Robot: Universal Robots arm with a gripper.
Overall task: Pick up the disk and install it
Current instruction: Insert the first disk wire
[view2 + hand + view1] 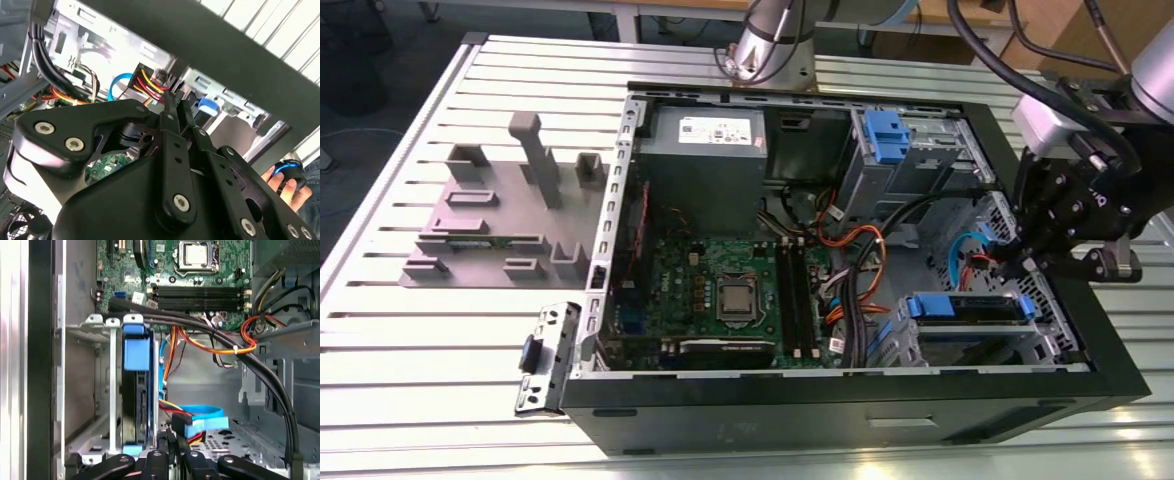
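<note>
End effector (1023,262): I am seeing it hanging inside the open computer case (1121,370), at the exterior view's right, just above the lower drive cage (970,340). In both wrist views its fingers (172,107) are lying close together, narrow, gripping a cable connector.

Disk (136,405): it is sitting edge-on in the drive cage in the first wrist view, its blue bracket (136,352) facing outward. In the exterior view that bracket (970,306) is showing just beside and below the fingertips.

Cabling: orange, red and yellow wires (210,345) and a blue data cable (202,417) are running close to the disk's rear end; I cannot tell whether they are plugged in.

Motherboard (720,285): lying in the case floor, well apart from the end effector.

Counter (440,330): slatted metal, carrying the case and a grey fixture (500,215).

Hand (287,187): a person's hand is holding a dark round device outside the case.
</note>
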